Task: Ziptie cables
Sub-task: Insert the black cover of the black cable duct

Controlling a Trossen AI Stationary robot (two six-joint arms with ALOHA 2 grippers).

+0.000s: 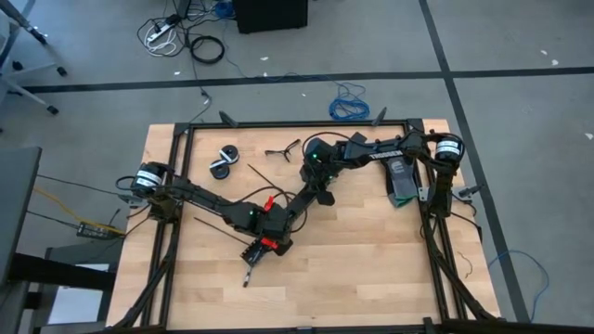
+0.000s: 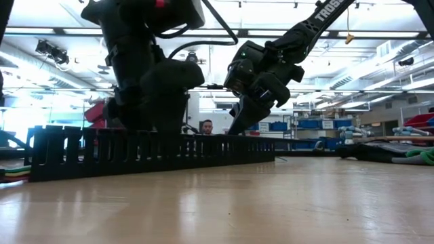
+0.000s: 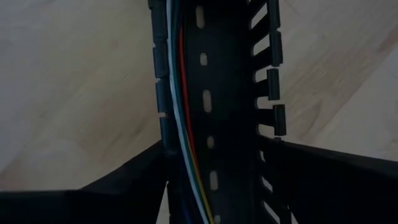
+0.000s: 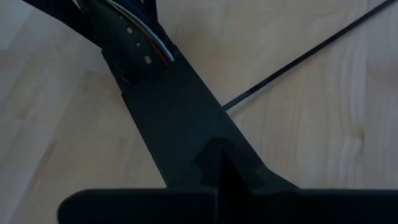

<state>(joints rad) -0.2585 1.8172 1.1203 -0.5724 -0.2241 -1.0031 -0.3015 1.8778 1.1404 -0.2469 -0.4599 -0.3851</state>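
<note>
Progress: cables [image 3: 185, 106] lie in slotted duct [image 3: 214, 93], untied | left gripper [image 3: 214, 186] astride the duct, fingers apart | right gripper [image 4: 217, 180] shut on the duct end | ziptie [image 4: 311, 53] loose beside right gripper, unused

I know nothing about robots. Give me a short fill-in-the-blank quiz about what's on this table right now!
1. The wires lie inside a black slotted ____.
2. The left gripper straddles that piece with its fingers ____.
3. The right gripper has its fingers ____.
4. Beside it, a thin black ziptie lies on the ____ table.

Missing words: channel; open; shut; wooden
</note>
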